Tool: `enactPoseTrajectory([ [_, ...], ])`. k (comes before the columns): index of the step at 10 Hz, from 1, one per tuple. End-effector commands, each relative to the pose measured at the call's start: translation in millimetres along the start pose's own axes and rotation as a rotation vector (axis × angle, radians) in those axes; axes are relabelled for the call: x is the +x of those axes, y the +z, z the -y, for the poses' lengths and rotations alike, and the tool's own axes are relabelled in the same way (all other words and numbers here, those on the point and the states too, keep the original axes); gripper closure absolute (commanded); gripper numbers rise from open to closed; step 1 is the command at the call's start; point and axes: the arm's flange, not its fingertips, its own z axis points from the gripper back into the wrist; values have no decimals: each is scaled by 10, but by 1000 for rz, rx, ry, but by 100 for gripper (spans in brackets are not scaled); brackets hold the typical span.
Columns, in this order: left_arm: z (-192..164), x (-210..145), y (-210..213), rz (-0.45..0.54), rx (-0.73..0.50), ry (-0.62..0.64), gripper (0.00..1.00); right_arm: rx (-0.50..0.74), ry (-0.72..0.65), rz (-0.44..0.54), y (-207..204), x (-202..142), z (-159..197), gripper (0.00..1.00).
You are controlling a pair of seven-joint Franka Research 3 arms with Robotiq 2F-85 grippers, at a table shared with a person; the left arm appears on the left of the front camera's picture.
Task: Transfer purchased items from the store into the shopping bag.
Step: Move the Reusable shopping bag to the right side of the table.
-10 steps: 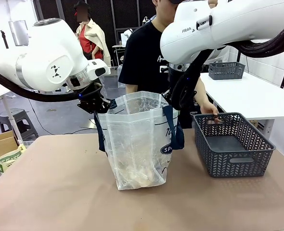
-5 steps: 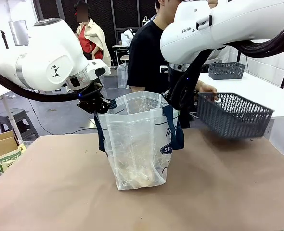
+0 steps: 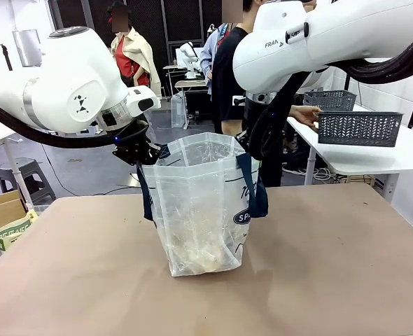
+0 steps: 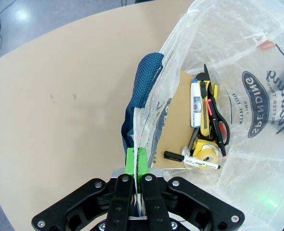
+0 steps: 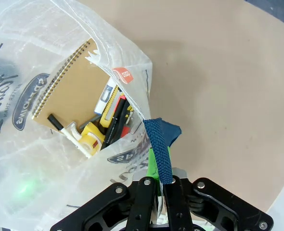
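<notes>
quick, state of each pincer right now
Left pincer: shut on the rim of the translucent whitish plastic shopping bag.
Right pincer: shut on that bag's rim.

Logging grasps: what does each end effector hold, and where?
Left end effector pinches the shopping bag rim beside its navy handle; right end effector pinches the opposite rim.

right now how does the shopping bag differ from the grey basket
The bag is see-through whitish plastic; the basket is dark grey lattice. The bag stands on the brown table, its top edge pinched by the left claw and right claw; the basket is held in the air by a person's hand. The bag holds a notebook and scissors; the basket's inside is hidden. Both are open-topped carriers.
</notes>
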Motion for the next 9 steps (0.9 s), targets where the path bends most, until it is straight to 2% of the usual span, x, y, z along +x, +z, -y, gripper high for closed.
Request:
enactPoseTrajectory([
  [1, -11, -7, 13, 3, 7, 17, 100, -1, -13, 2, 13, 5, 12, 100],
  [4, 0, 0, 0, 0, 0, 0, 100, 0, 0, 0, 0, 0, 0, 100],
  [6, 61, 30, 63, -18, 10, 51, 100, -4, -41, 47, 66, -28, -114, 100],
  [9, 202, 47, 131, -43, 56, 141, 100, 0, -145, 18, 143, -41, -340, 100],
])
